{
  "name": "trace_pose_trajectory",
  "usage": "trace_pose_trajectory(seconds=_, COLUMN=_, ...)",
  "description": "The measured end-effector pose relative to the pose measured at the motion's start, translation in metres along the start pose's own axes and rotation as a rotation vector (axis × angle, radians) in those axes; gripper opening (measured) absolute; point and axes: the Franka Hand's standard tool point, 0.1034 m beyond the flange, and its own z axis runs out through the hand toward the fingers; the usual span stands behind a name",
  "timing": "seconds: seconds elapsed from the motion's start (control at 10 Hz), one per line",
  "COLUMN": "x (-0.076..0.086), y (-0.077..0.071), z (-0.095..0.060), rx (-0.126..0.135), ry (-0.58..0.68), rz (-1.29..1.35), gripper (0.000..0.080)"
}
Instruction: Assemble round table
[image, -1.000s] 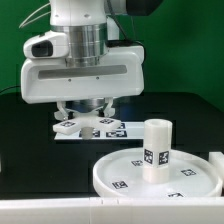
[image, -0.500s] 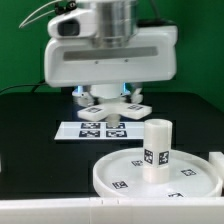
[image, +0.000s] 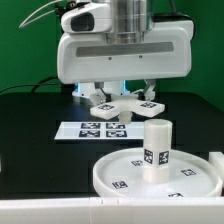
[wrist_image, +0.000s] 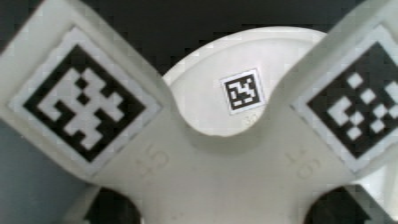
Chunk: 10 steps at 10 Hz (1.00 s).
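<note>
While clamped on the cross-shaped piece (image: 121, 105), the gripper (image: 121, 97) hangs above the marker board (image: 75, 130).
Short cylinder leg (image: 155, 148) stands upright on the disc (image: 106, 170), lower than the gripper, toward the exterior view's right.

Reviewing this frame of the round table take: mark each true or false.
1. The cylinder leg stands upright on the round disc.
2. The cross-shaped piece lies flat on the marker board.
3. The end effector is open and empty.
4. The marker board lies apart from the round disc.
1. True. The cylinder leg stands upright on the round disc.
2. False. The cross-shaped piece hangs in the air above the marker board, not touching it.
3. False. The end effector is shut on the cross-shaped piece.
4. True. Dark table shows between the marker board and the round disc.
</note>
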Motion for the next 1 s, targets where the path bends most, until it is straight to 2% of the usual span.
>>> trace_pose_trajectory(seconds=0.1, x=0.002, y=-0.003, z=-0.010, rx=0.005, ry=-0.004, rz=-0.003, gripper=0.0445)
trace_pose_trajectory(seconds=0.3, x=0.016, y=-0.012, z=-0.030, rx=0.011, ry=0.009, rz=-0.009, gripper=0.0445)
trace_pose_trajectory(seconds=0.5, x=0.030, y=-0.031, z=-0.037, rx=0.012, ry=0.027, rz=0.006, gripper=0.0445)
trace_pose_trajectory(seconds=0.8, x=0.036, y=-0.044, z=-0.021, rx=0.006, ry=0.015, rz=-0.016, gripper=0.0445)
trace_pose_trajectory(seconds=1.0, x=0.035, y=-0.046, z=-0.017, rx=0.003, ry=0.022, rz=-0.020, gripper=0.0445)
